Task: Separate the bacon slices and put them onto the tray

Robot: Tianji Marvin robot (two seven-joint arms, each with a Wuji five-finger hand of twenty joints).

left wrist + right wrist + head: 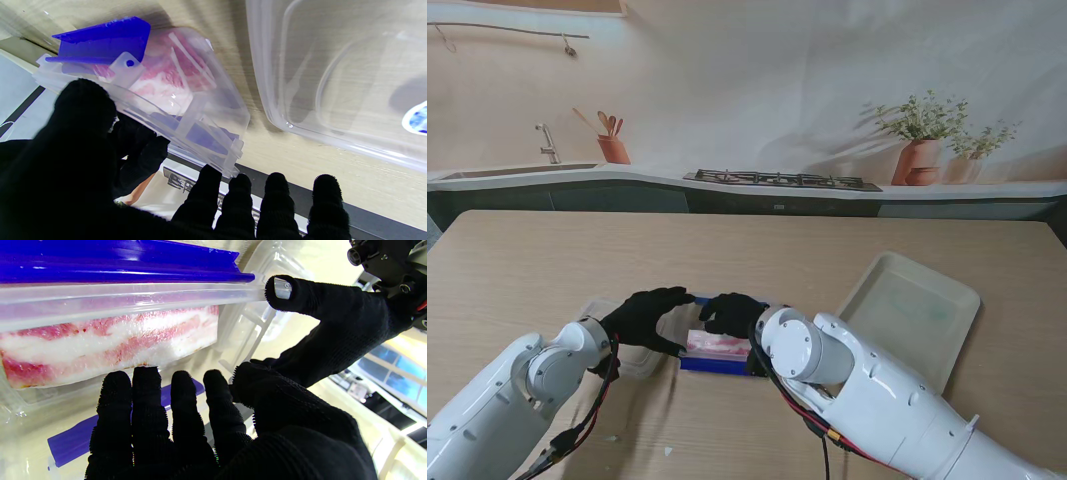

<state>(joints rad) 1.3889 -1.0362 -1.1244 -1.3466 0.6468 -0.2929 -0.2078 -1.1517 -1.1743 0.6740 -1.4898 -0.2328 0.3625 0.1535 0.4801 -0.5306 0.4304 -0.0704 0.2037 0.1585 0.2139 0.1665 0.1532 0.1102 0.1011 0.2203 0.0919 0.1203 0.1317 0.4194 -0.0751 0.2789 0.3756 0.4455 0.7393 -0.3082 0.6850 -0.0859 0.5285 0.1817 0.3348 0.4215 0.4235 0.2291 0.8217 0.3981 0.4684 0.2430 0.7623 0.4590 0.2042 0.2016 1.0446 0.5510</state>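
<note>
Gripping the clear bacon box point(717, 352) with my left hand point(645, 318) — thumb on its near wall, fingers at its far rim — I have it resting flat on the table point(747, 250). My right hand point(732, 313) is outside the box, partly open, its thumb at the rim. To my right, well apart, lies the tray point(932, 345).

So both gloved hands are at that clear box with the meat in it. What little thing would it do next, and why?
Probably the right hand closes on the clear box to grip it. Its thumb is at the box's rim, the clear plastic box with blue clips still has its lid on, the left hand steadies its end, and the pale rectangular tray holds no bacon.
</note>
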